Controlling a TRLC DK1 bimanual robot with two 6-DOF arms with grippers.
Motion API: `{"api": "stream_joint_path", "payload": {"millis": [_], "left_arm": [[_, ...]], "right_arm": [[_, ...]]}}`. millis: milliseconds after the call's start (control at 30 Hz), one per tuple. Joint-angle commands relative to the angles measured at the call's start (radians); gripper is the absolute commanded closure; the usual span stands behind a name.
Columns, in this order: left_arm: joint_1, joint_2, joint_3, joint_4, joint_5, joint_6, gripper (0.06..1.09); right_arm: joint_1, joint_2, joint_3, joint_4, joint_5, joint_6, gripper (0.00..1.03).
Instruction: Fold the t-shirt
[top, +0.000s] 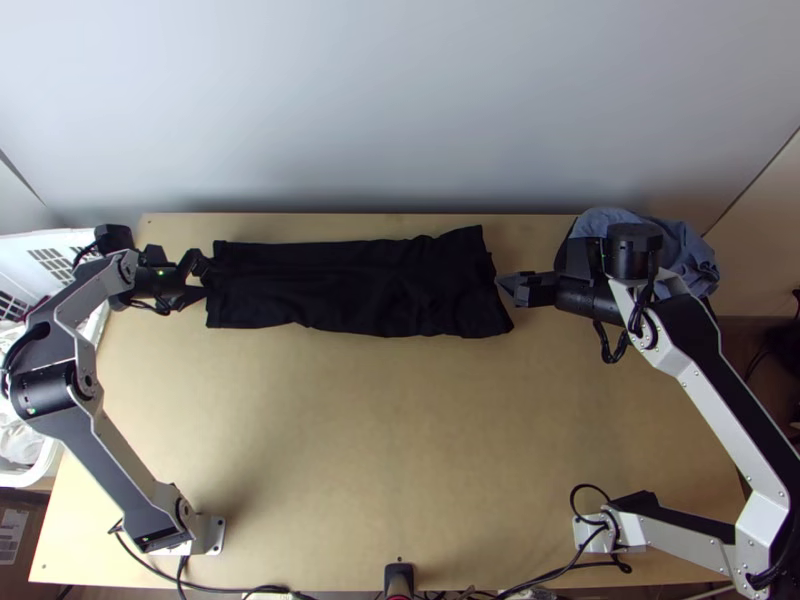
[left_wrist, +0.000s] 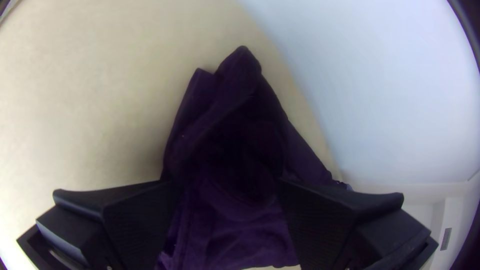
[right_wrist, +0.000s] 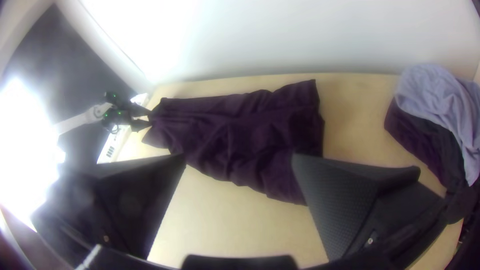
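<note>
The black t-shirt (top: 350, 285) lies toward the table's far side as a long strip running left to right, already narrowed by folding as far as I can judge. Its left end looks gathered and fairly even, while the right end flares wider, with an uneven hem and soft wrinkles across the body. It should handle as light, limp jersey: not fragile, not very slippery, but quick to sag or ruck if pushed. The best hold is probably through all the layers at one short end, since pinching only the top one would open the strip. From there, an easy lift and fold along its length seems the next step.

The left gripper (top: 205, 276) is at the strip's left end, its fingers well spread with cloth in the gap but not clamped. The right gripper (right_wrist: 239, 157) sits by the right end, also wide open and with nothing in its grasp.

The light wooden table (top: 380, 430) is smooth and flat, so the cloth may slide when tugged. A pale wall (top: 400, 110) rises behind the far edge. Blue-grey cloth (right_wrist: 435, 95) is heaped over darker fabric (right_wrist: 415, 137) at the far right; a white basket (top: 40, 240) stands at the left.
</note>
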Motion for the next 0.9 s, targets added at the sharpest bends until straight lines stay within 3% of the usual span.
{"api": "stream_joint_path", "payload": {"millis": [0, 867], "left_arm": [[-0.013, 0.036, 0.002, 0.026, 0.002, -0.004, 0.19], [0.021, 0.015, 0.048, 0.020, -0.007, 0.050, 0.19]], "right_arm": [[0.000, -0.013, 0.016, -0.024, 0.000, -0.001, 0.04], [0.020, 0.014, 0.009, -0.027, 0.001, -0.001, 0.04]]}}
